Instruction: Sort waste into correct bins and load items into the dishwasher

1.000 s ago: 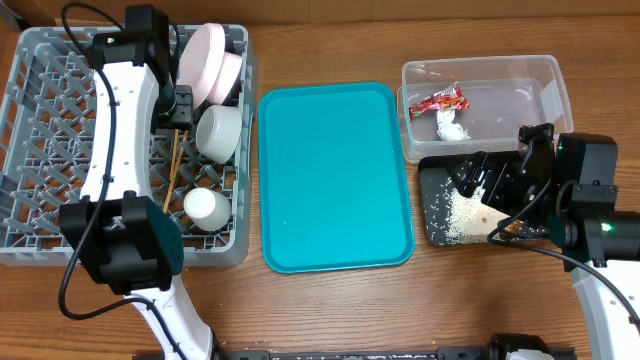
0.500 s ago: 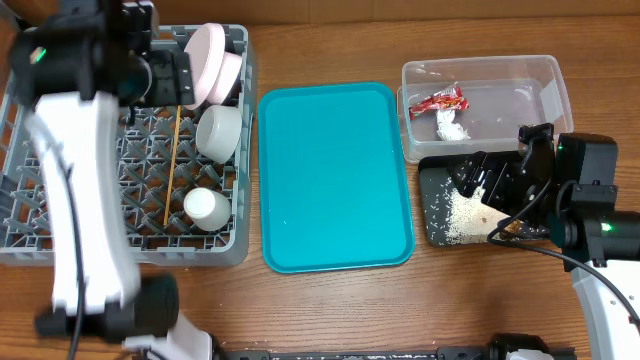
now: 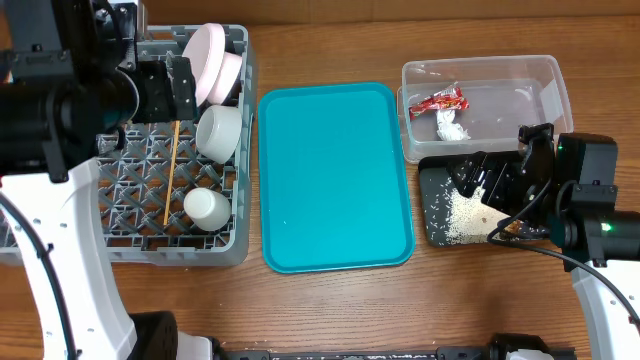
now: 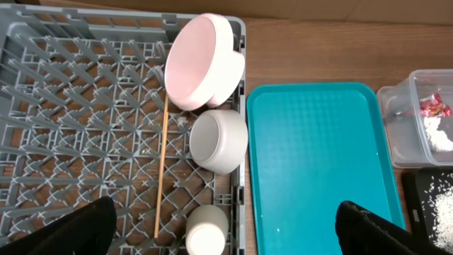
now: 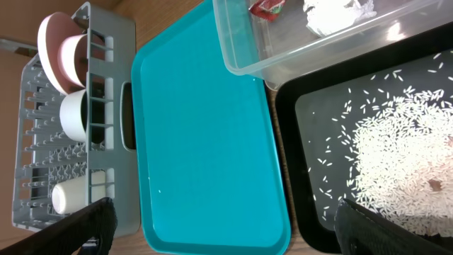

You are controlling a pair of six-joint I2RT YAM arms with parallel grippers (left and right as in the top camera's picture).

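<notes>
Left arm (image 3: 60, 110) risen over dish rack (image 3: 128, 216); both jaws wide | teal tray (image 3: 335, 175) beside

Dish rack's (image 3: 135, 195) left side beneath left arm (image 3: 50, 120) — black tray's (image 3: 432, 192) right side beneath right arm (image 3: 600, 225).

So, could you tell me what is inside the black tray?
White rice, heaped in the middle with stray grains around. The right arm hides the right side of the tray overhead.
</notes>
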